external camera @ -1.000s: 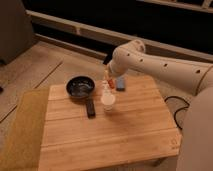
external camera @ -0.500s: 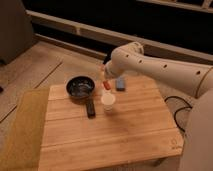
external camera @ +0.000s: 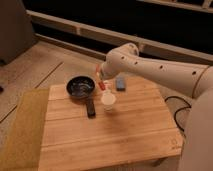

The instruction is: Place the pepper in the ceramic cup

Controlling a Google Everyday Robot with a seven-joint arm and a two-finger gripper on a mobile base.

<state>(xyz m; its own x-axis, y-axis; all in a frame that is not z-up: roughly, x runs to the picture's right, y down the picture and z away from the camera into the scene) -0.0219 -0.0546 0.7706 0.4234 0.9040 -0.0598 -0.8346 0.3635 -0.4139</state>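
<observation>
The small white ceramic cup [external camera: 108, 101] stands upright on the wooden table [external camera: 125, 135], right of the pan's handle. My gripper [external camera: 102, 81] comes in from the right on the white arm and points down well above the table, behind the cup's left rim. It is shut on the red-orange pepper [external camera: 103, 86], which hangs from its tips behind and left of the cup's opening, not yet over it.
A black round pan [external camera: 80, 87] with its handle [external camera: 90, 107] pointing toward me sits left of the cup. A small blue-grey block [external camera: 120, 82] lies behind the cup, under the arm. A yellow-green mat [external camera: 22, 125] lies on the floor along the table's left side.
The gripper has moved slightly left with the pepper, which hangs about as high as before. Cup, pan and block have not moved.
</observation>
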